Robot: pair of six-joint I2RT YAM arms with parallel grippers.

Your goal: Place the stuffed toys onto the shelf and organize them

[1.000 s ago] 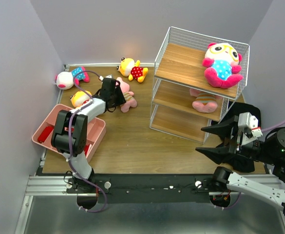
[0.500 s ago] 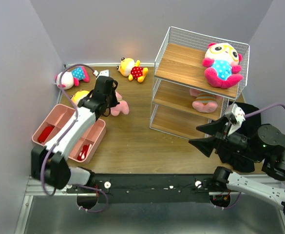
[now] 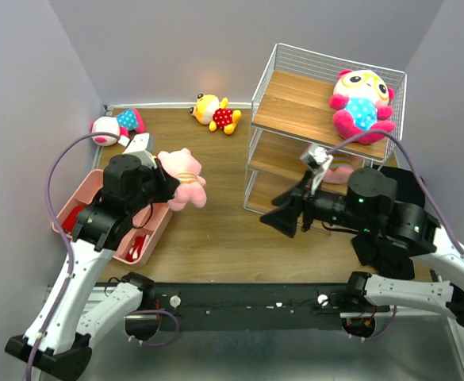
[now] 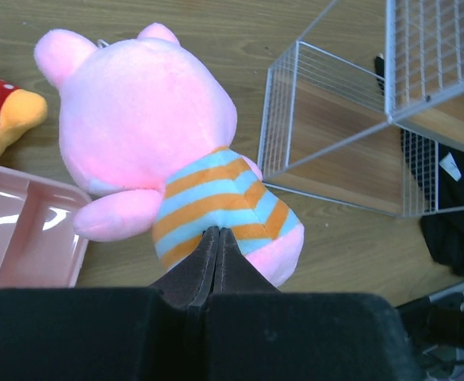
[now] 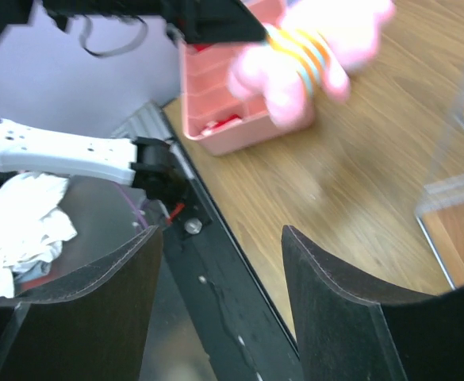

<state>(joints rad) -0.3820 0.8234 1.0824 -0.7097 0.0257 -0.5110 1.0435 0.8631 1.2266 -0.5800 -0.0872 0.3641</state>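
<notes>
My left gripper [image 3: 166, 184] is shut on the striped back of a pink pig [image 3: 181, 176], which it holds above the table left of the shelf [image 3: 295, 107]. In the left wrist view the fingertips [image 4: 213, 232] pinch the fabric of the pig [image 4: 152, 151]. My right gripper [image 3: 273, 214] stands open and empty in front of the shelf's lowest tier. A white-faced toy [image 3: 362, 101] sits on the top tier. A second pig [image 3: 341, 170] lies on the middle tier, partly hidden by my right arm. A yellow toy [image 3: 215, 112] and another white-faced toy [image 3: 114, 125] lie at the back.
A pink divided tray [image 3: 159, 219] sits at the near left, under my left arm. Beside it lies another yellow toy [image 4: 1, 119], seen only by the left wrist. The right wrist view shows the table's black front rail [image 5: 216, 262] between the open fingers.
The left gripper shut on the pig and lifted it off the table, toward the near side. The right arm swung left, in front of the shelf, and its jaws narrowed slightly.
</notes>
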